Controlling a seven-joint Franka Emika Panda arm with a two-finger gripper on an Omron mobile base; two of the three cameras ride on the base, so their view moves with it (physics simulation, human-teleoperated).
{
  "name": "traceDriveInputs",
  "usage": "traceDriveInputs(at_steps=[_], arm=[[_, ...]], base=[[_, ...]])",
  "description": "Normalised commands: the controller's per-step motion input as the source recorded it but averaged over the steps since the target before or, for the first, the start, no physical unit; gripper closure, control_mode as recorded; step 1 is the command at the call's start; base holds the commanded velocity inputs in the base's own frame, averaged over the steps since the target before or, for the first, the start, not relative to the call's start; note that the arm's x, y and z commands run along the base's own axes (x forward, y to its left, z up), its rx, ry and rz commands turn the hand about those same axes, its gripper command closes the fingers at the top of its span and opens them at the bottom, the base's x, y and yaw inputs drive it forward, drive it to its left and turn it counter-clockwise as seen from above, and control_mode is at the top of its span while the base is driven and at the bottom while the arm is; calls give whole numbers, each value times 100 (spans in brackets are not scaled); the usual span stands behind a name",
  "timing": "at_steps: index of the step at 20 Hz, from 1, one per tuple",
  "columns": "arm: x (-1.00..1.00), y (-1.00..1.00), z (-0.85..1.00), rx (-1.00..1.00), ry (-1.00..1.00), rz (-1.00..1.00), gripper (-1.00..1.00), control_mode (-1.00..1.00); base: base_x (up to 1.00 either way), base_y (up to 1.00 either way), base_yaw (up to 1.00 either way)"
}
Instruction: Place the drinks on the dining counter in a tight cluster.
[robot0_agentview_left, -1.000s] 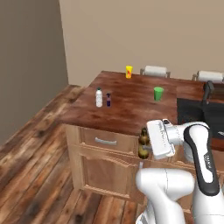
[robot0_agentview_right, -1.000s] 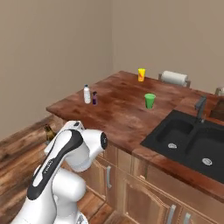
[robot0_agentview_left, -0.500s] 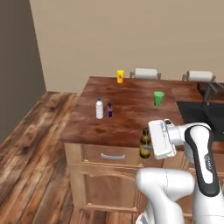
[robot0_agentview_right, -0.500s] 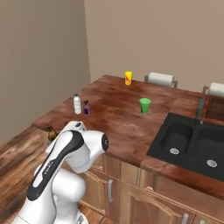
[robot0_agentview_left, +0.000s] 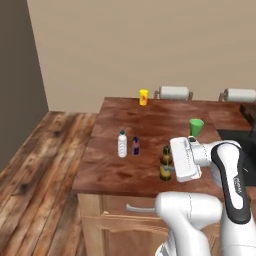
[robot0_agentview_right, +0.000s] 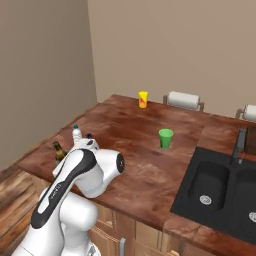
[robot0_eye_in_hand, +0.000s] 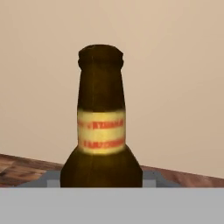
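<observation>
**Brown bottle in the claw, two more waiting on the island**

The gripper (robot0_agentview_left: 170, 167) is clamped on the amber-brown glass bottle (robot0_agentview_left: 165, 163), held upright over the near part of the dining counter (robot0_agentview_left: 150, 125); its yellow neck label has red print too blurry to read. On that dark reddish wood top: one water bottle (robot0_agentview_left: 122, 144) with the purple-blue bottle (robot0_agentview_left: 135, 145) just beside it, one green cup (robot0_agentview_left: 196, 127), one yellow cup (robot0_agentview_left: 143, 97) at the far edge. Two white-cushioned stools (robot0_agentview_left: 174, 92) behind, a black double sink (robot0_agentview_right: 225, 189), beige walls, plank floor.
</observation>
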Motion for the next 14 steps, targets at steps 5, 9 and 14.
traceDriveInputs(at_steps=[5, 9, 14], arm=[[0, 0, 0, 0, 0, 0, 100, 100], [0, 0, 0, 0, 0, 0, 100, 100], [0, 0, 0, 0, 0, 0, 100, 100]], base=[[54, 5, -9], [3, 0, 0], [0, 0, 0]])
